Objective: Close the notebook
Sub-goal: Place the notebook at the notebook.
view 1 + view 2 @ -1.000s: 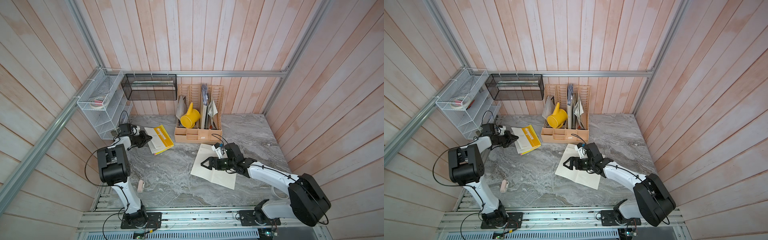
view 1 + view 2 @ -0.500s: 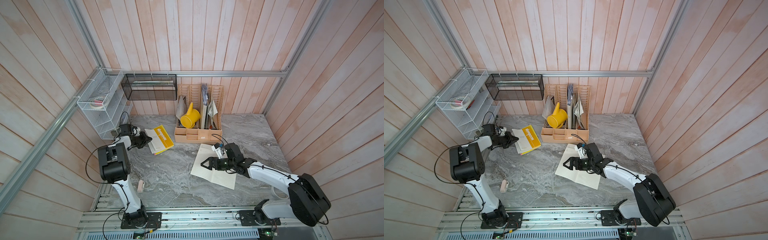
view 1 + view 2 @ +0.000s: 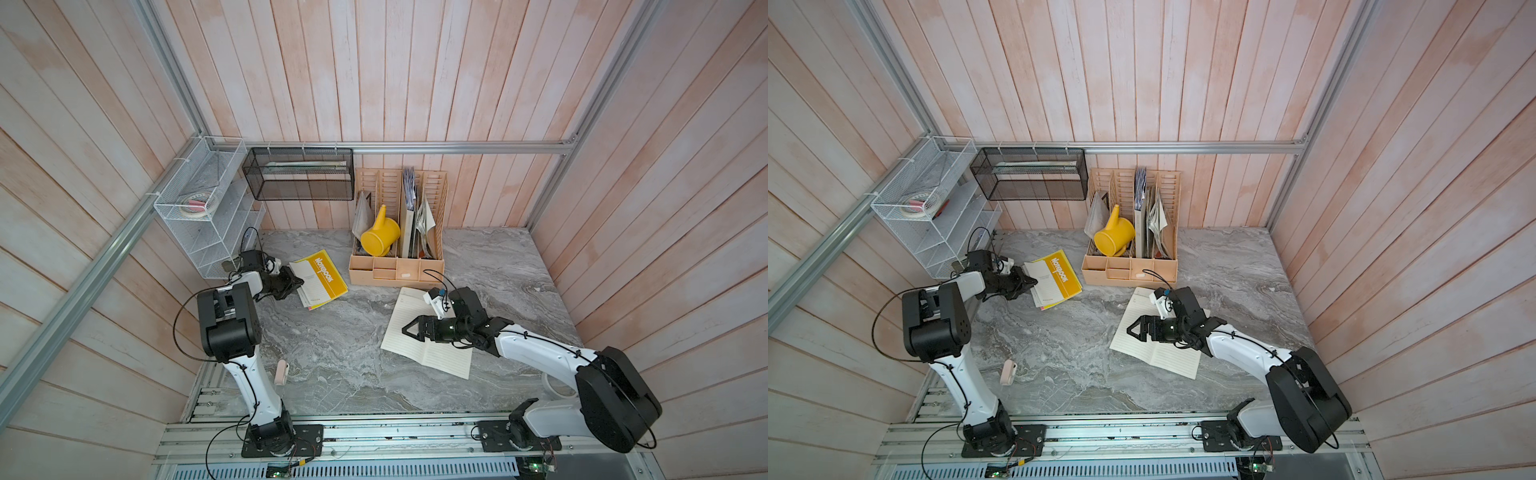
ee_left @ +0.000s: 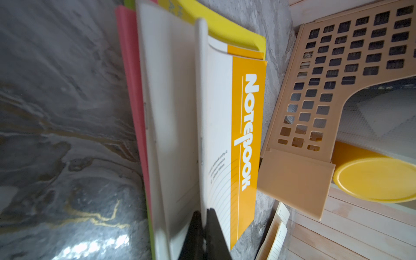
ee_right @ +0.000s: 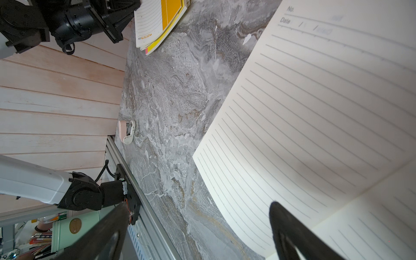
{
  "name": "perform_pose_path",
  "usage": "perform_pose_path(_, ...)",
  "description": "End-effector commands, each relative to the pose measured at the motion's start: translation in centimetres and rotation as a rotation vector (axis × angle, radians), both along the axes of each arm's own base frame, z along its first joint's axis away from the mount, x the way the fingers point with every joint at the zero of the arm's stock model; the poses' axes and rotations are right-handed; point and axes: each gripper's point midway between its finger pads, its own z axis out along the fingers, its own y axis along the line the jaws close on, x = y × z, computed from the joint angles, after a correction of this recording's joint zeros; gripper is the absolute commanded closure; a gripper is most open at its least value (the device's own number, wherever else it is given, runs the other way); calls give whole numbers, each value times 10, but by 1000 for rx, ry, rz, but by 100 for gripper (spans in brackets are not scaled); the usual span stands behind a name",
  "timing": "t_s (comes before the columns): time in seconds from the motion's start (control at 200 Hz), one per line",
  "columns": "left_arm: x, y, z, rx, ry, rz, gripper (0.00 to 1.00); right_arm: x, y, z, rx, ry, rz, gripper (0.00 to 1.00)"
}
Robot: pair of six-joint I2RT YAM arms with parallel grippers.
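A yellow notebook (image 3: pixel 323 276) (image 3: pixel 1059 277) marked "NOTEBOOK" lies on other paper at the table's back left. My left gripper (image 3: pixel 298 281) (image 3: pixel 1034 282) (image 4: pixel 203 216) is shut on the edge of its front cover (image 4: pixel 245 126), which stands slightly lifted off the white pages beneath. An open lined notebook (image 3: pixel 440 361) (image 3: pixel 1163 357) (image 5: pixel 315 112) lies flat at centre right. My right gripper (image 3: pixel 405 330) (image 3: pixel 1129 330) (image 5: pixel 200 207) hovers open over its left page, one finger over the page and one over the table, holding nothing.
A peach desk organizer (image 3: pixel 397 272) with a yellow watering can (image 3: pixel 379 239) stands at the back. A white wire rack (image 3: pixel 208 232) and a black mesh basket (image 3: pixel 299 174) hang at the back left. A small pink object (image 3: pixel 282 372) lies front left.
The left arm's upper links have shifted slightly while its gripper stays pinched on the yellow cover. The right arm has not moved.
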Motion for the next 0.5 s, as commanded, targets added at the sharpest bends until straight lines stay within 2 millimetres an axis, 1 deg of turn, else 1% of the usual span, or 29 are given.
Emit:
perform_pose_path(0.0,4,8,0,33,-6,1,91,-2,0,-3,10,14,6,2)
perform_pose_path(0.2,5,11,1,46,-8,7,81,-3,0,-5,11,17,7,2)
perform_pose_path(0.495,5,13,4,48,-15,12,76,-3,2,-4,16,18,9,2)
